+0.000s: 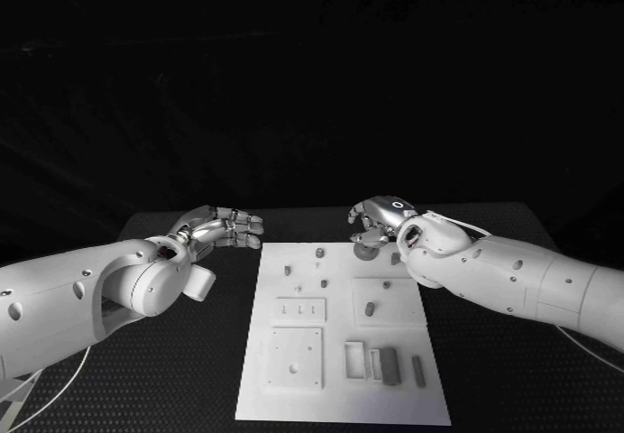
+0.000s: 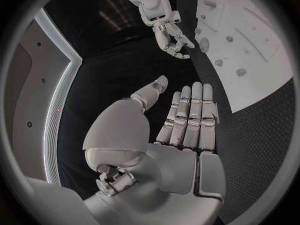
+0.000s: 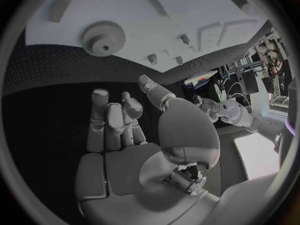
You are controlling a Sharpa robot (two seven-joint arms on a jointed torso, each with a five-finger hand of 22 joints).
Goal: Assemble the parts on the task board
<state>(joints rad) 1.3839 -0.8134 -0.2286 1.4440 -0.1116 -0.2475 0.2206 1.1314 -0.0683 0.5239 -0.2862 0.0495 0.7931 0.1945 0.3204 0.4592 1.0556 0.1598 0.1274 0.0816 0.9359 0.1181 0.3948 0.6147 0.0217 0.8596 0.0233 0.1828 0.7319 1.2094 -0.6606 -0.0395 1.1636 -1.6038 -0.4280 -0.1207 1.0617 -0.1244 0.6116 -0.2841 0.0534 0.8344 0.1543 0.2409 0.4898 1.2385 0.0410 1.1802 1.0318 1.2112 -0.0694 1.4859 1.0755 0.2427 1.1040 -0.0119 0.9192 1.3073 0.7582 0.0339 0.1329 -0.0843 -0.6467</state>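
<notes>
Parts (image 1: 384, 365) lie scattered over the white task board (image 1: 341, 406) at mid-table in the head view; the left hand (image 1: 221, 227) hangs just off the board's far left corner and the right hand (image 1: 377, 221) above its far right corner, both holding nothing. From the left wrist, that hand (image 2: 187, 120) stretches flat, fingers side by side, over black table (image 2: 119, 65) beside the board. From the right wrist, that hand (image 3: 119, 122) is spread and empty, a round gear (image 3: 104, 37) on the board beyond its fingertips.

Matt white task board (image 1: 341, 388), textured table (image 1: 195, 379)
</notes>
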